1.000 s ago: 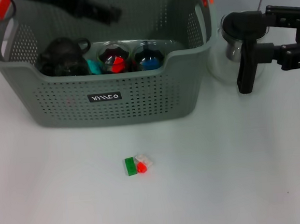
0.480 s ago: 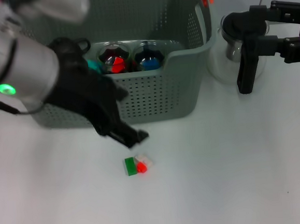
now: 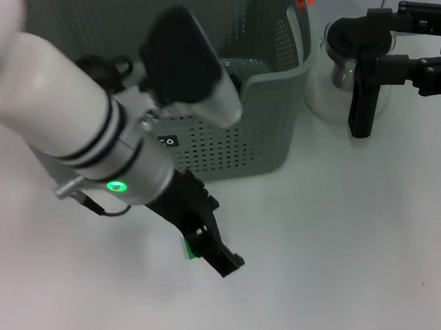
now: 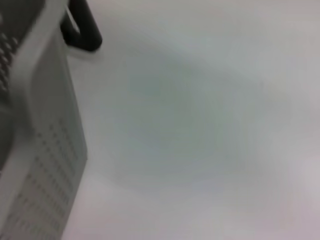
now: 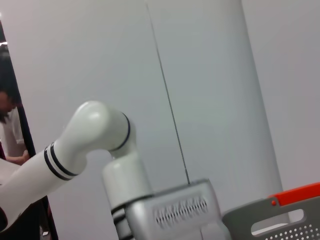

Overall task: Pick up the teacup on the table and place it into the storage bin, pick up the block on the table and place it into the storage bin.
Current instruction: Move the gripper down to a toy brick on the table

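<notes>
A: Where is the block [image 3: 190, 249] next to the left pincer [image 3: 216, 255]?

B: In the head view only a thin green edge of it peeks out, right by the dark fingers. The pincer sits over it on the white desk [image 3: 350, 262], so most of the block is hidden.

A: Is the pincer wide or narrow?

B: One cannot tell. The fingers look like one dark shape pointing down and toward the near edge of the desk. It is not clear whether they touch the block.

A: How does the left arm stand?

B: The thick white arm comes in from the far left and slants down across the front of the storage bin [image 3: 271, 123]. A green light glows on its wrist.

A: What does the left wrist view show?

B: A blurry corner of the grey bin wall beside bare white desk. The block does not show there.

A: And the right pincer [image 3: 361, 123]?

B: It hangs on the far right, just in front of a glass pitcher [image 3: 334, 57] that stands beside the bin. It is open.

A: And the teacup?

B: The arm hides most of the inside of the bin, so no cup can be made out.
</notes>
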